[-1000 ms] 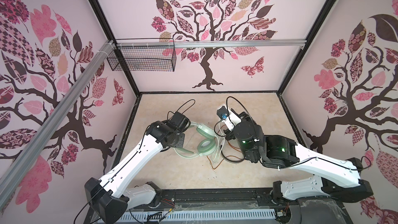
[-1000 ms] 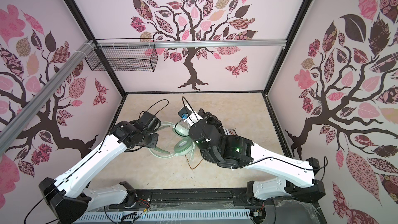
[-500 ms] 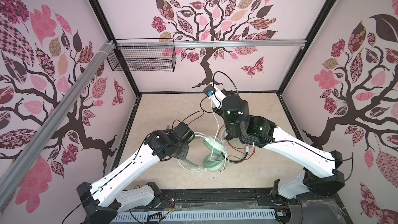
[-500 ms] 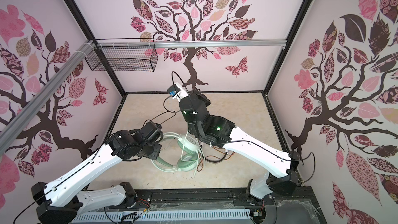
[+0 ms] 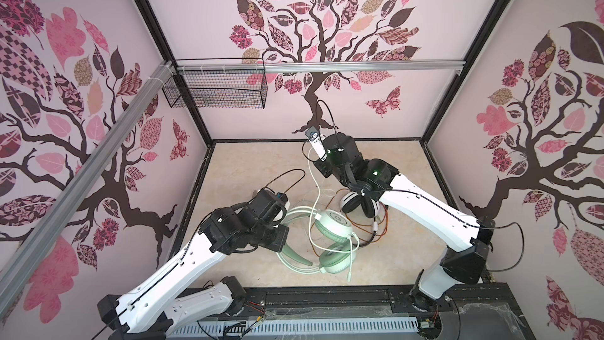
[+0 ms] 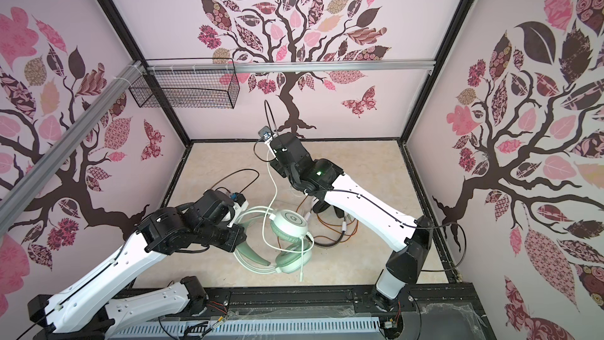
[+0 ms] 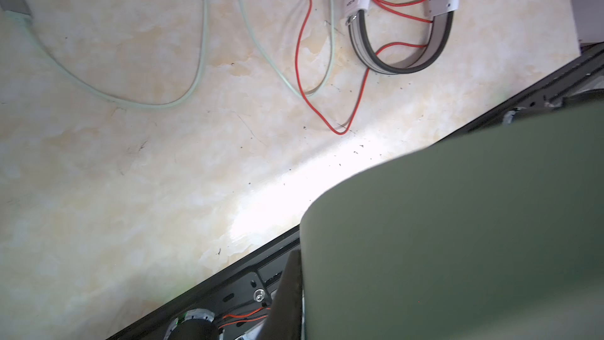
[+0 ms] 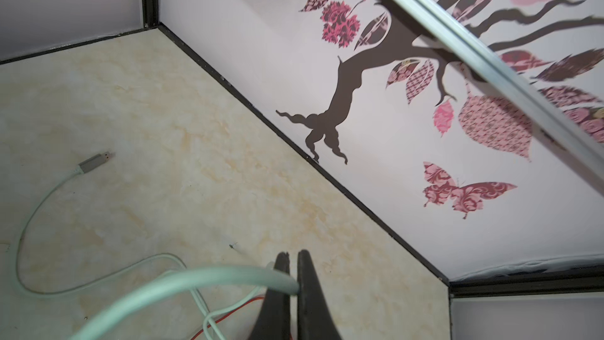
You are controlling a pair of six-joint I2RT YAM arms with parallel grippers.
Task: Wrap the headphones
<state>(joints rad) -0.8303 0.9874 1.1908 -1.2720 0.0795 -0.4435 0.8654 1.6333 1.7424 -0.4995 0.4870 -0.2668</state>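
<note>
Pinching pale cord [image 8: 212,273] tight, right claw [image 8: 293,266]; left claw [image 7: 297,273] clamped on mint-green headphones [image 5: 333,224].

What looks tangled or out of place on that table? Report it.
The orange-red cord of the striped headphones lies looped across the pale green cord of the mint-green headphones, so the two are tangled. The right claw pinches that pale green cord and holds it raised.

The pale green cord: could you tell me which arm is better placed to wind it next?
Probably the right: the right fingers pinch the pale green cord aloft, while the left fingers seem clamped on the mint-green headphones' padded band.
</note>
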